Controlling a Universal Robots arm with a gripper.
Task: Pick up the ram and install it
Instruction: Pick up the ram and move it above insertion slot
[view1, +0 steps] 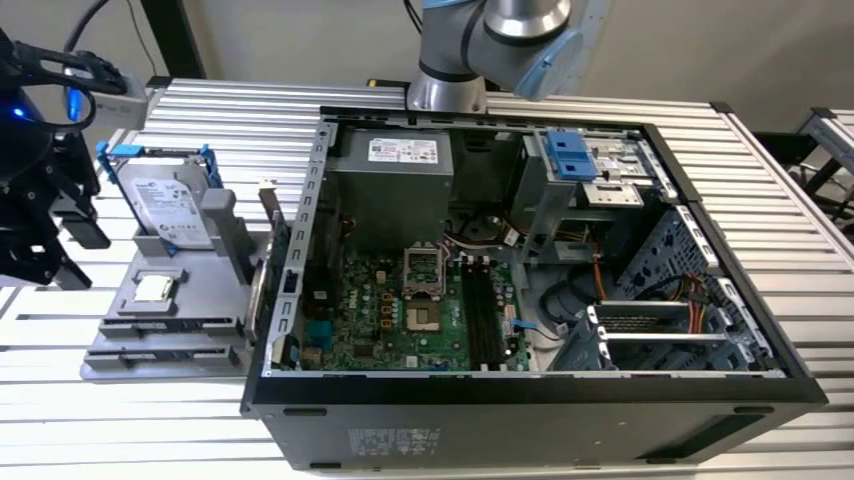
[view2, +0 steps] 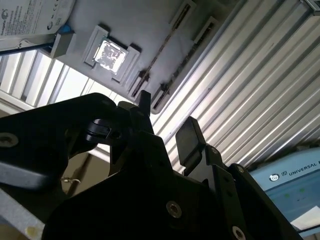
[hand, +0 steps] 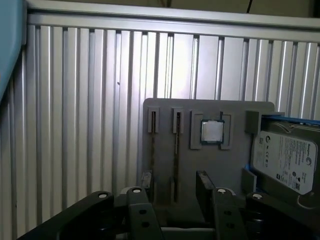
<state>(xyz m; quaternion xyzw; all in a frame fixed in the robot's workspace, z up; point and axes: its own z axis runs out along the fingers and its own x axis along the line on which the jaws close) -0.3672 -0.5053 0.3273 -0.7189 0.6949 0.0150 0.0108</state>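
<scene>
Presently, my gripper (hand: 175, 189) stands with its two black fingers (hand: 202, 184) well apart and nothing between them. It holds nothing. In both wrist views it hangs over the near end of the grey holder (hand: 230, 170), apart from everything on it. In the exterior view it sits at that view's left, well away from the open computer case (view1: 534, 392).

The ram (hand: 176, 145) stands on edge in a narrow slot of the holder, and its line runs toward the gap between my fingers. A second stick (hand: 152, 150) stands just beside it in a parallel slot. Further along the holder lie the square processor chip (hand: 212, 131) and the hard drive (hand: 285, 160) in its blue frame. The holder rests on the ribbed aluminium table (hand: 75, 100).

Progress, in my judgement: nothing is done. The ram has not been grasped or lifted. The long black memory slots (view1: 483, 320) on the green motherboard (view1: 387, 310) appear empty, so both the pick and the seating are outstanding.

Markings: the hard drive has a white printed label on its face. A white sticker (view1: 403, 150) sits on the power supply inside the case, and a blue panel in the second wrist view carries lettering. The wording is not entered in this record.
</scene>
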